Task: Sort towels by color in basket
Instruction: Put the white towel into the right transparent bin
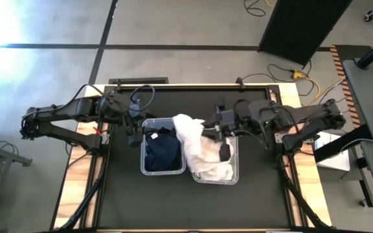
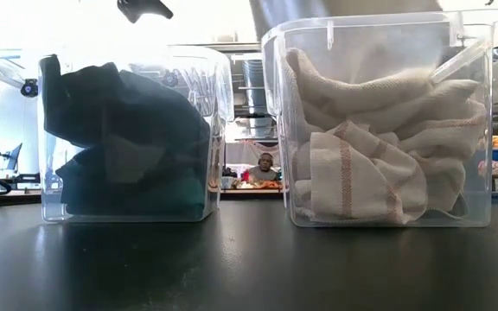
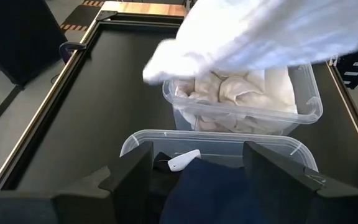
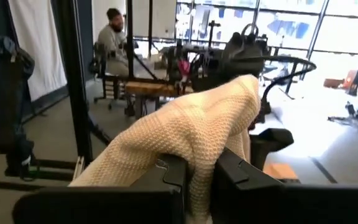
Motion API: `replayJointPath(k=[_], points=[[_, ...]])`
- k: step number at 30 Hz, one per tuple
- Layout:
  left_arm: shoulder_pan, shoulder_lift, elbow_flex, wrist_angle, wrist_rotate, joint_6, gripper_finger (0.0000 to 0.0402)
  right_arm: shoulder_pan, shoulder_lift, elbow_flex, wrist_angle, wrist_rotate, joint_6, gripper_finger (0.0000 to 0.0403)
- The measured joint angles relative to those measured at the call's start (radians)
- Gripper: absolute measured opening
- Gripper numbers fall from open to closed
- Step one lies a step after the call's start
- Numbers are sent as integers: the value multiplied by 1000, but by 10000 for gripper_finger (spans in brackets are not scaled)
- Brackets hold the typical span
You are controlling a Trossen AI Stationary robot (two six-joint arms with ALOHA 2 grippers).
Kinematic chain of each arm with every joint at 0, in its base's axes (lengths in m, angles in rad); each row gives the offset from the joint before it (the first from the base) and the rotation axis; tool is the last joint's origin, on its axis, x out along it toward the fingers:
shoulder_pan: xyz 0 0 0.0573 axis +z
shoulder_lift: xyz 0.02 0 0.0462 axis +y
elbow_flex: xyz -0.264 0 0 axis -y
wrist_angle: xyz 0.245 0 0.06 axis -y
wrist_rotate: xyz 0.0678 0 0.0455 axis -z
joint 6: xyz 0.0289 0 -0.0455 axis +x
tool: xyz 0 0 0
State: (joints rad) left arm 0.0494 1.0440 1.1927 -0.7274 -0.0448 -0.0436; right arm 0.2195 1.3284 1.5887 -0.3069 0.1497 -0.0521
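the cream towel (image 4: 191,134) i've got is pinched tight in the right claw (image 4: 197,180), hanging above the right bin (image 1: 235,176) w/ its loose end flopped over toward the left bin (image 1: 143,169). from the left wrist cam it spreads out over just the right bin. right bin already has a pile of pale towels (image 2: 379,147), one w/ thin reddish stripes (image 2: 348,177). left bin holds the dark towels (image 2: 119,138), navy/black/green bundled together.

left claw (image 3: 194,168) sits just over the near edge of the left bin, fingers spread wide, nothing in it.

progress: looks nearly done imo. no loose cloths on the tabletop (image 1: 193,207) that i can see, both bins sorted by shade. what's left is prob just dropping this last cream one into the right bin and tucking the overhang so it doesn't drape into the dark side. can't see if anything pale is buried under the dark stuff.
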Motion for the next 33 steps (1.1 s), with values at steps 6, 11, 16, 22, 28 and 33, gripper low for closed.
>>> replayJointPath(k=[6, 11, 16, 22, 28, 33], points=[[0, -9, 0, -39, 0, -3, 233, 3, 17, 8, 97, 0, -12, 26], [0, -19, -4, -42, 0, -21, 233, 37, -22, 9, -160, 1, 46, 26], [0, -26, -5, -44, 0, -26, 233, 108, -96, 8, -350, 48, 101, 27], [0, -26, -6, -43, 1, -44, 233, 161, -246, 8, -456, 286, 131, 27], [0, -26, -6, -43, 1, -48, 233, 160, -399, 9, -459, 323, 120, 27], [0, -26, -6, -43, 0, -48, 233, 160, -441, 3, -481, 172, 137, 27]])
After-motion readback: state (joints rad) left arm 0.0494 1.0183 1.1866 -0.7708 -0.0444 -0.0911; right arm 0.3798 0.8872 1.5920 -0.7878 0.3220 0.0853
